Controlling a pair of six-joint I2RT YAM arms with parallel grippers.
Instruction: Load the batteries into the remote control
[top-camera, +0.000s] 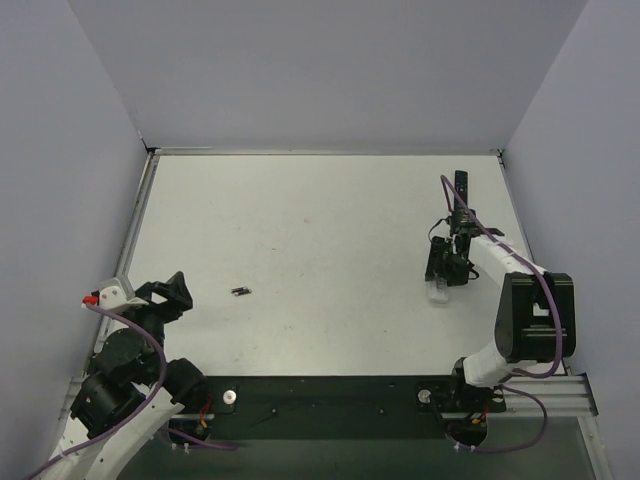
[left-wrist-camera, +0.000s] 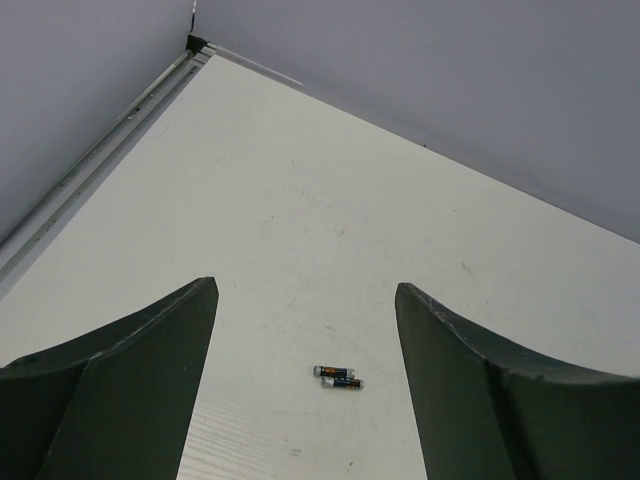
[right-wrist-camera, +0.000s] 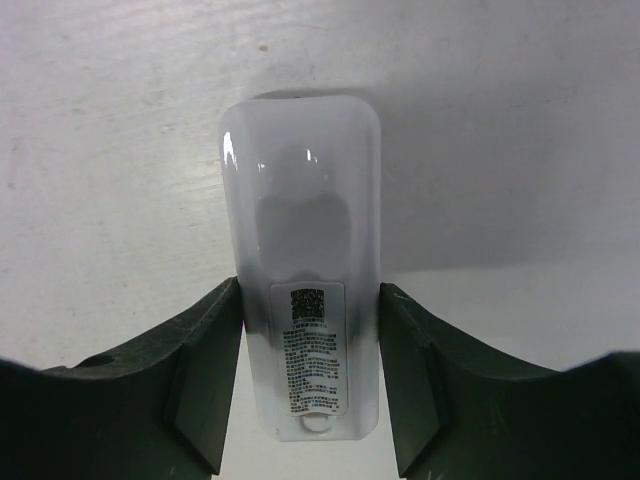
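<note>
The right tool (top-camera: 446, 268) is clamped on the white remote (top-camera: 438, 292), which lies on the pale bench (top-camera: 320, 230) on the robot's right. In the right wrist view the two fingers of the right tool (right-wrist-camera: 310, 290) press against the long sides of the white remote (right-wrist-camera: 300, 200) at the end that carries a printed label. The rounded, glossy end of the remote points away from the tool. Two batteries (top-camera: 240, 292) lie well to the left of the white remote, touching each other side by side on the bare bench. They lie apart from both tools. The left tool (top-camera: 172, 297) sits farther left again from the white remote, raised high near the bench's left edge, its fingers spread wide and holding nothing. In the left wrist view the batteries (left-wrist-camera: 338, 377) lie on the bench in the gap of the left tool (left-wrist-camera: 305, 290), untouched. A slim dark remote (top-camera: 461, 188) lies beyond the white remote, toward the back wall (top-camera: 320, 70).
</note>
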